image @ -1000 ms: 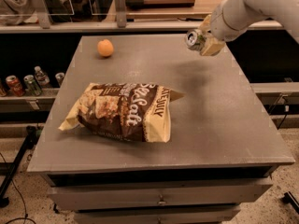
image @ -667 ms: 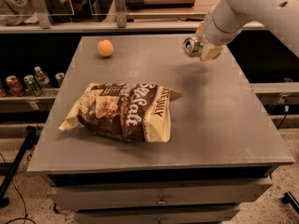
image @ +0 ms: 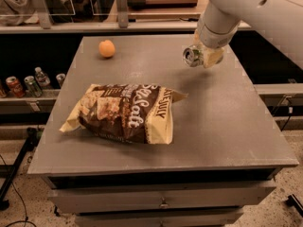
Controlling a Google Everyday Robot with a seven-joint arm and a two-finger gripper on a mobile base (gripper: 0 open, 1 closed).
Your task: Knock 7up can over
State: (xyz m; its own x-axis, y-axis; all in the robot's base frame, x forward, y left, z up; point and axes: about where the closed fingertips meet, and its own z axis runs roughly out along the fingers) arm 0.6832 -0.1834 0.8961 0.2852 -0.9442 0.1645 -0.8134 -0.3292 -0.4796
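Bench (image: 246, 126): is carrying the chip bag and the orange on its grey top.
Arm (image: 255, 8): is reaching in from the upper right.
Chip bag (image: 125, 112): is lying flat, left of centre, toward the front edge.
Gripper (image: 202, 56): is hanging over the bench's far right part, jaws gripping the 7up can.
7up can (image: 191, 56): is sitting tilted in the jaws, shiny top facing left-front.
Orange (image: 107, 48): is resting near the far left corner, well apart from the can.
Shelf drinks (image: 14, 85): are standing on the low shelf to the left.

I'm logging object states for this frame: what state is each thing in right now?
7up can: tipped sideways, held above the table
gripper: over the table's far right, jaws shut on the can
chip bag: lying flat on the table
orange: resting on the table, far left
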